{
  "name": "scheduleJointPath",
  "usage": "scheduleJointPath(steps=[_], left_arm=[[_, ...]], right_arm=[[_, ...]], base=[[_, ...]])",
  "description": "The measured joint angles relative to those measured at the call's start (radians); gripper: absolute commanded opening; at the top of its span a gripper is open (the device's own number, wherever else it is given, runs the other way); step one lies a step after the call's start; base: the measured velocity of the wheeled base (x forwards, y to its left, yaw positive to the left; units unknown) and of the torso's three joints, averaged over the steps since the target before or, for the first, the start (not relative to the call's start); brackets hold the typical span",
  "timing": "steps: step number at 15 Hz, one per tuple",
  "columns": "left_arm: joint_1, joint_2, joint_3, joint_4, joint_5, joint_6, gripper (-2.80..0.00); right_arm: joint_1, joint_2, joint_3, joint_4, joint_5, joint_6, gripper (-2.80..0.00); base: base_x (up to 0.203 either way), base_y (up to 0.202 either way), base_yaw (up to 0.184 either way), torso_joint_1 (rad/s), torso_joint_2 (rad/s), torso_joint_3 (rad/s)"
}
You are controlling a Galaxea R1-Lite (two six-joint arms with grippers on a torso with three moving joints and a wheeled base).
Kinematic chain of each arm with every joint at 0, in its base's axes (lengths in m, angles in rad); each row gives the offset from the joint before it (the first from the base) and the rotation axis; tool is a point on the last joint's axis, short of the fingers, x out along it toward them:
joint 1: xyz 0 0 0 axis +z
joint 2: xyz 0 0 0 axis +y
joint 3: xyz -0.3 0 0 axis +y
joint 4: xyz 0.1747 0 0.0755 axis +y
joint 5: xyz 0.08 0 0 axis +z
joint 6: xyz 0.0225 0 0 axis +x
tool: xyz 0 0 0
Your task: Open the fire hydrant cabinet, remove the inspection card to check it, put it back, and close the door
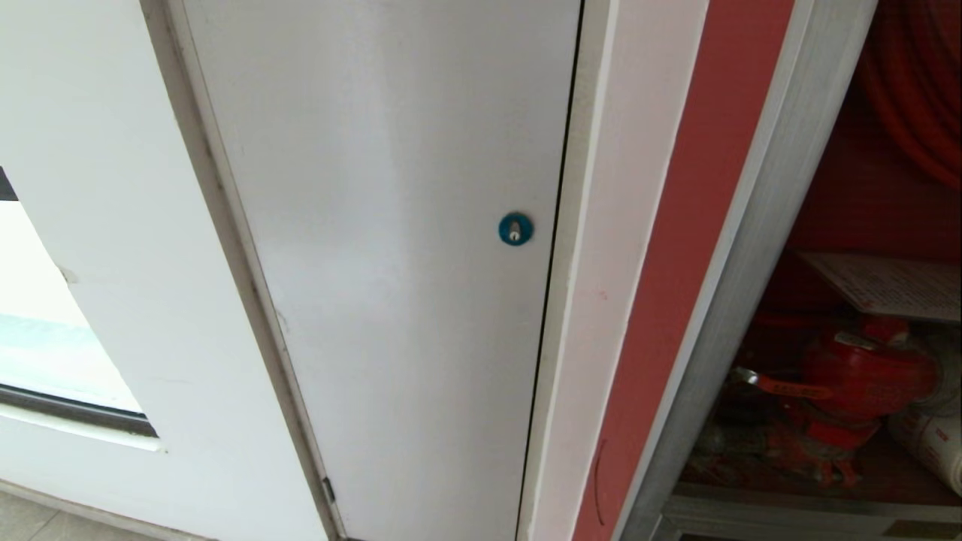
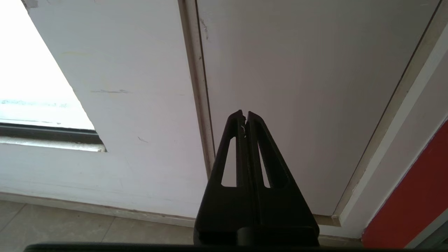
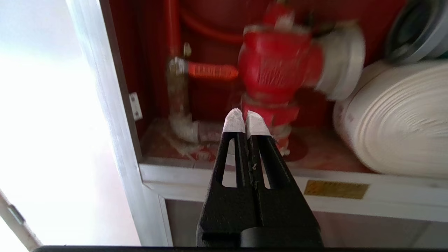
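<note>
Card (image 1: 894,285) atop one red valve (image 1: 864,376)

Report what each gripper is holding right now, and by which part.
Nothing is held. The left gripper and the right gripper both have their fingers shut on nothing; the inspection card lies inside the fire hydrant cabinet.

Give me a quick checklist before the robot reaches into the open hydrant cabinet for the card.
1. Cabinet open, red valve exposed: ok.
2. Inspection card visible, lying above the valve: ok.
3. Right gripper in front of the cabinet: ok.
4. Right gripper's fingers open for a grasp: not ok, shut and empty.
5. Left gripper away from the cabinet, facing the grey panel, shut: ok.
6. Glass door position: cannot tell, out of view.
</note>
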Motion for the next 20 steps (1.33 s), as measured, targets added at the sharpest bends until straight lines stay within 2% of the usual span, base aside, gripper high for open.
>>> scheduleJointPath(steps=[2,5,8,20], left_arm=[[0.0,0.0,0.0,0.0,0.0,0.0,-2.8],[0.0,0.0,0.0,0.0,0.0,0.0,-2.8],[0.0,0.0,0.0,0.0,0.0,0.0,-2.8],[0.0,0.0,0.0,0.0,0.0,0.0,-2.8]], right_arm=[[0.0,0.0,0.048,-0.029,0.037,0.009,-2.8],[0.0,0.0,0.061,0.065,0.059,0.012,-2.8],[0.0,-0.001,0.065,0.063,0.082,0.005,-2.8],[0.0,-0.001,0.066,0.063,0.084,0.014,-2.8]], base=[[0.0,0.0,0.0,0.0,0.0,0.0],[0.0,0.0,0.0,0.0,0.0,0.0],[0.0,0.0,0.0,0.0,0.0,0.0],[0.0,0.0,0.0,0.0,0.0,0.0]])
